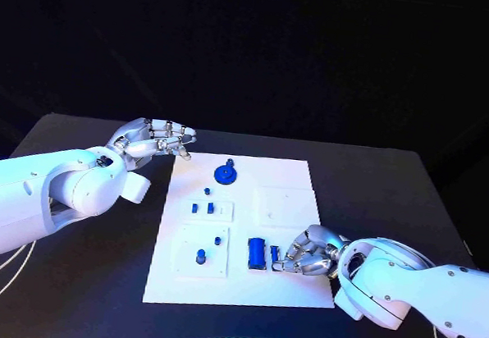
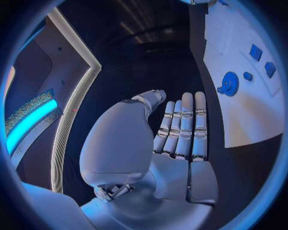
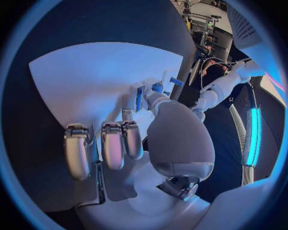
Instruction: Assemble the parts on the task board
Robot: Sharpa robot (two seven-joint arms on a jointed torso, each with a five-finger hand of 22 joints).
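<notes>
The tabletop (image 1: 87,300) looks matt black and smooth, giving back almost no light. The task board (image 1: 278,293) is a smooth white plate with a dull, even finish, like plastic. The parts (image 1: 256,253) look like glossy blue plastic, and the round one (image 1: 225,172) catches small highlights. The arm shells (image 1: 27,202) are smooth, glossy white plastic. The fingers (image 2: 183,120) of the left hand (image 1: 153,138) and of the right hand (image 1: 310,255) look like brushed silver metal with a soft sheen.

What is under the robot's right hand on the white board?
The right hand is held above the task board, its fingers at a thin blue part beside a bigger blue block. Whatever lies beneath the palm is covered.
</notes>
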